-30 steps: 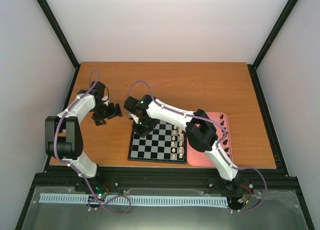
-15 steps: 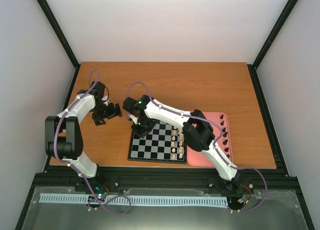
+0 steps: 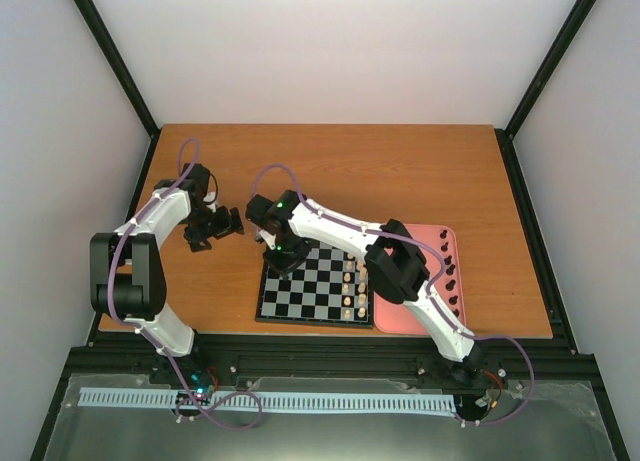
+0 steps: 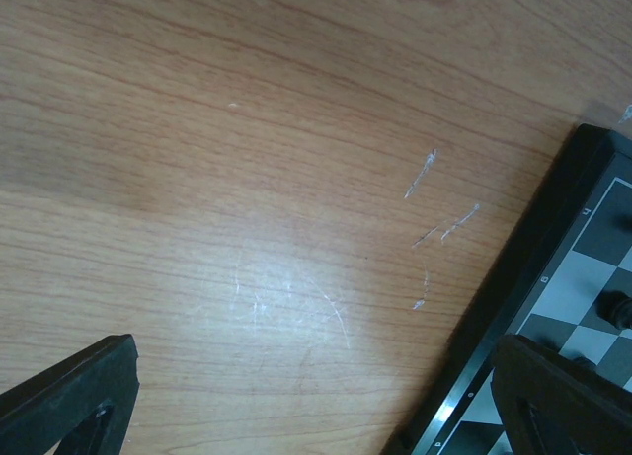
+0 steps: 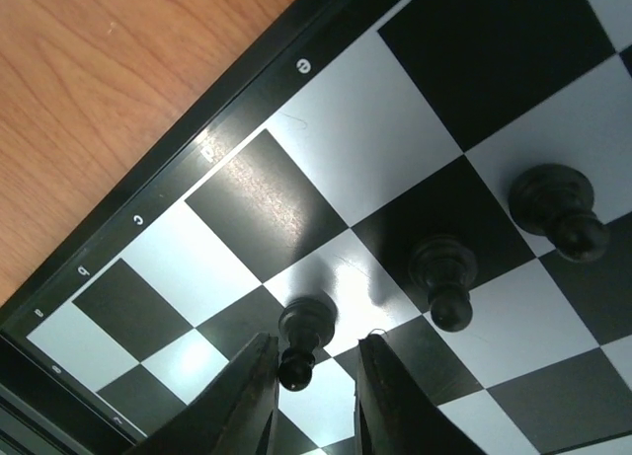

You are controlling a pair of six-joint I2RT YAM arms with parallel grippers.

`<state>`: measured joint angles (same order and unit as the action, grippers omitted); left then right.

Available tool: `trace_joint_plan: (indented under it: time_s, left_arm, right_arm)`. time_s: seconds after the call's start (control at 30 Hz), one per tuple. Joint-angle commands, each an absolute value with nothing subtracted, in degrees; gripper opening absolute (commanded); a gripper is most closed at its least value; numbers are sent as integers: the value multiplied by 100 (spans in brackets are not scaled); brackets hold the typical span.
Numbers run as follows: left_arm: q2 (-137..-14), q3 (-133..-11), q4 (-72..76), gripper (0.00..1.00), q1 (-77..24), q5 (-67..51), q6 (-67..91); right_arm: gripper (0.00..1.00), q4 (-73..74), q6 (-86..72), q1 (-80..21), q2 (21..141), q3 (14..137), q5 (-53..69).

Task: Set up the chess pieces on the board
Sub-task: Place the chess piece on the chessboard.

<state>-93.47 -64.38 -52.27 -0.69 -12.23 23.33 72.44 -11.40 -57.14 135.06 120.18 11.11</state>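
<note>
From above, my right arm (image 3: 335, 223) hides the far-left corner of the small black-and-grey checked chessboard (image 3: 318, 299). I can't tell the kinds of the tiny black chess pieces (image 3: 452, 281) on the pink rectangular tray (image 3: 390, 321): too small.

Your worktop (image 4: 197, 129) is wood with small white scratches. The board (image 5: 257, 208) looks smooth and shiny. The chess pieces (image 5: 444, 272) look like shiny black plastic.

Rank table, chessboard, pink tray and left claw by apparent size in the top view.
1. table
2-3. board and pink tray: look alike, and the right arm hides part of the tray, so unranked
4. left claw
</note>
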Motion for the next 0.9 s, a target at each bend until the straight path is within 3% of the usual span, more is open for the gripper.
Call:
trace_joint_plan:
  time_s: [0.0,0.37,0.87]
  left_arm:
    - [-9289,-6462,-5147,100,-53,-1246,2384]
    - [-9278,-6443,-5131,100,-48,-1261,2381]
    - [-9156,-6346,-5134,100,-48,-1257,2373]
  right_arm:
    - [25,7248,-1116,-5770,13464,12112,1078]
    - [35,7189,-1395,-5752,12430,11632,537]
    - [35,7220,-1128,-5819,12664,11608,914]
